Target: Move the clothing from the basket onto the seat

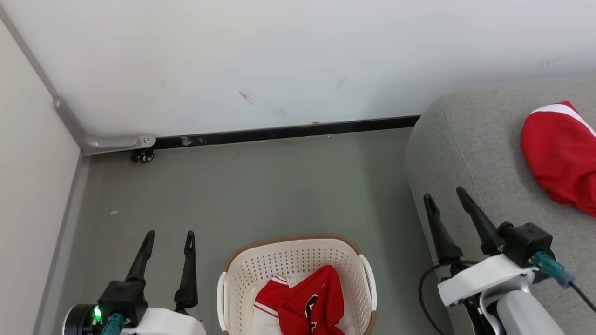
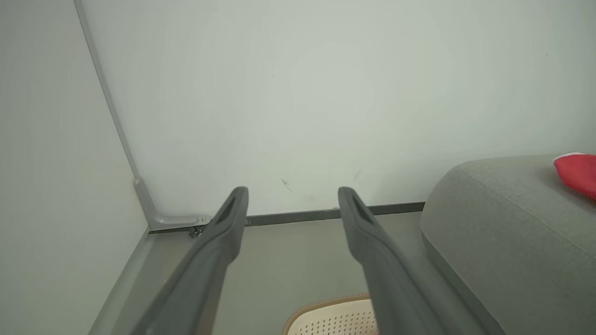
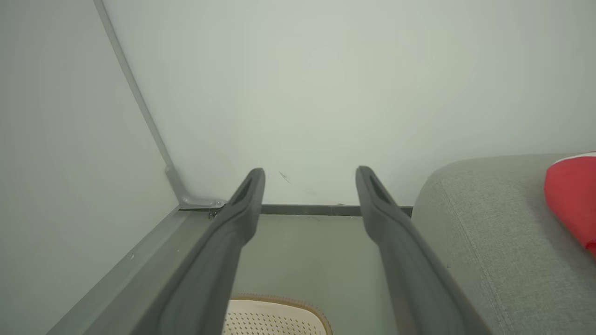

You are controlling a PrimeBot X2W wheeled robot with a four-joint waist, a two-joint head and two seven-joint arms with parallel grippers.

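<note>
The cream basket (image 1: 242, 274) with a brown rim stands on the floor at the bottom centre. A red garment (image 1: 309, 302) with white trim and black-and-white lettering lies crumpled inside it. A second red garment (image 1: 561, 158) with a white stripe rests on the grey seat (image 1: 470, 139) at the right. My left gripper (image 1: 170, 236) is open and empty, left of the basket. Over the seat's left edge, right of the basket, my right gripper (image 1: 444, 194) stands open and empty. The wrist views show the basket rim (image 2: 326, 309) (image 3: 279, 307), the seat (image 2: 507, 218) (image 3: 484, 223) and the red garment (image 2: 577, 172) (image 3: 570, 200).
A white wall with a dark baseboard (image 1: 288, 132) runs behind the grey floor (image 1: 260, 190). A side panel (image 1: 28, 186) closes the left, with a small caster (image 1: 145, 156) in the corner.
</note>
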